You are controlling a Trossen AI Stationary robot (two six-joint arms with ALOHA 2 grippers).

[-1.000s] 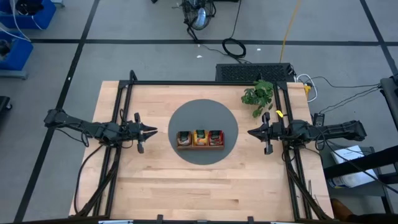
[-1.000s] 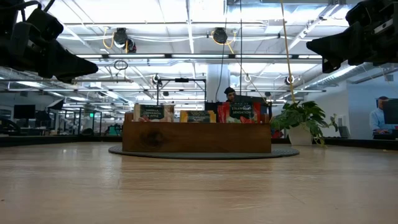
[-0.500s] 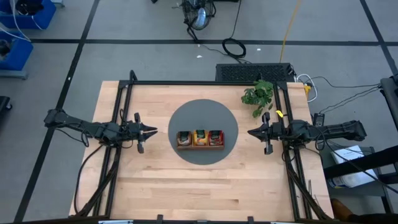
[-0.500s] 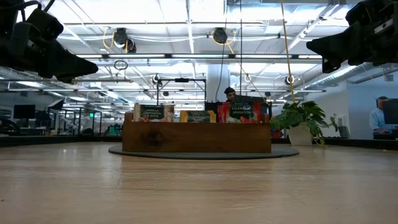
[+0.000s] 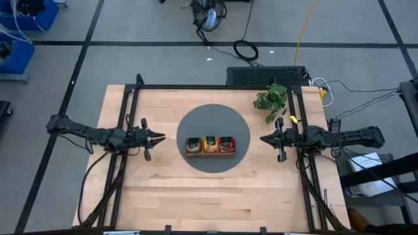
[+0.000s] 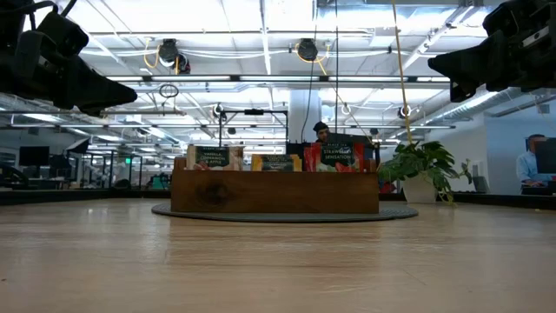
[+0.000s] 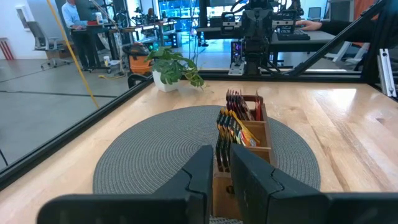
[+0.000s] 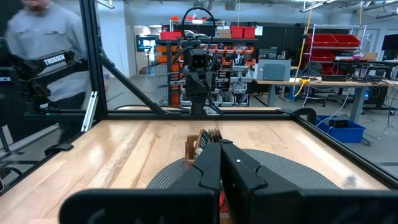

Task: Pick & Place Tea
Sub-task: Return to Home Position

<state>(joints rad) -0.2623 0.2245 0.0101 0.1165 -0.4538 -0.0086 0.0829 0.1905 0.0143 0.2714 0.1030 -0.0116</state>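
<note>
Dark arms [image 5: 98, 135] level, either side of tea [image 5: 210, 143].

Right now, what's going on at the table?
Nothing is being handled. The left gripper and right gripper hang empty on either side of the wooden tray, apart from it. The tea bags stand sorted by colour in its three sections, on the round grey mat.

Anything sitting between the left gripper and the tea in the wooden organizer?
Nothing visible. Between the left gripper and the tea sachets in the wooden organizer lie only bare table and grey round mat.
</note>
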